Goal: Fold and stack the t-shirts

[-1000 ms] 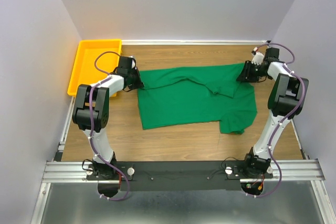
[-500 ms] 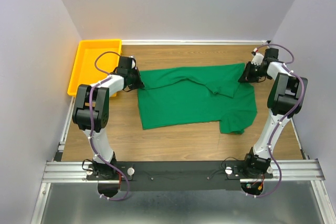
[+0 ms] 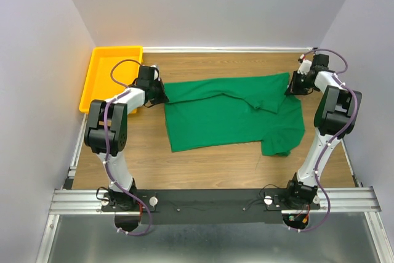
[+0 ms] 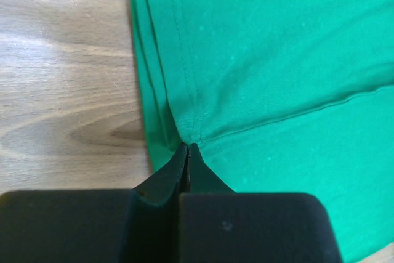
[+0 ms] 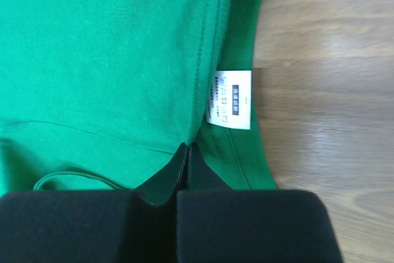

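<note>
The green t-shirt (image 3: pixel 231 112) lies partly folded across the middle of the wooden table. My left gripper (image 3: pixel 161 93) is shut on the shirt's far left corner; in the left wrist view its tips (image 4: pixel 187 147) pinch the hemmed cloth (image 4: pixel 277 60). My right gripper (image 3: pixel 292 85) is shut on the shirt's far right corner; in the right wrist view its tips (image 5: pixel 187 147) pinch the shirt (image 5: pixel 111 47) by the hem beside a white label (image 5: pixel 231 98). The cloth is stretched between the two grippers.
A yellow tray (image 3: pixel 92 78) stands at the far left of the table. Grey walls close in the left, back and right. The arms' base rail (image 3: pixel 209 200) runs along the near edge.
The right gripper has shifted slightly to the right with the shirt, and the whole shirt has slid a little rightward on the table.
</note>
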`<move>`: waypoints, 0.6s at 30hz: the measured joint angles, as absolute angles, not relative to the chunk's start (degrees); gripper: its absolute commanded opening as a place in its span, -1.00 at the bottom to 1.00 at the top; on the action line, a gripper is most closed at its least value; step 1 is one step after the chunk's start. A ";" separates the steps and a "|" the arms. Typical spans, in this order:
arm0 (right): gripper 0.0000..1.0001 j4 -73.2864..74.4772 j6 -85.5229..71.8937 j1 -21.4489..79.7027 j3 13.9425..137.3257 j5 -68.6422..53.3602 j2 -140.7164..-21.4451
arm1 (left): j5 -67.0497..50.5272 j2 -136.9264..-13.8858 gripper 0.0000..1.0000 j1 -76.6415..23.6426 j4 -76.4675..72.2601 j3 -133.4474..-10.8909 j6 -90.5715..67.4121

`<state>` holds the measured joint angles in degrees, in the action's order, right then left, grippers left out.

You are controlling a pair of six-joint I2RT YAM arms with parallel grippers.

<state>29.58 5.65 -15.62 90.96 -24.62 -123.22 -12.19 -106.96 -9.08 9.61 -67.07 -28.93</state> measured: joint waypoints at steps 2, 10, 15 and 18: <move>-0.99 29.56 5.89 -15.88 91.61 -24.08 -123.22 | -12.19 -106.48 -1.00 -8.95 9.63 -67.07 -28.73; -0.99 29.58 6.11 -16.14 91.90 -23.31 -123.22 | -12.16 -103.70 -1.00 -8.21 9.54 -66.46 -28.51; -0.99 29.65 6.11 -16.14 92.44 -22.87 -123.22 | -12.16 -103.57 -1.00 -8.14 9.52 -65.12 -28.47; -0.91 29.61 6.11 -16.14 93.86 -22.74 -123.22 | -12.19 -103.57 -1.00 -8.14 9.54 -64.01 -28.45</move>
<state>29.61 6.11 -16.14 93.86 -22.74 -123.22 -12.19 -103.57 -8.14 9.54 -64.01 -28.45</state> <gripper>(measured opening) 0.009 0.007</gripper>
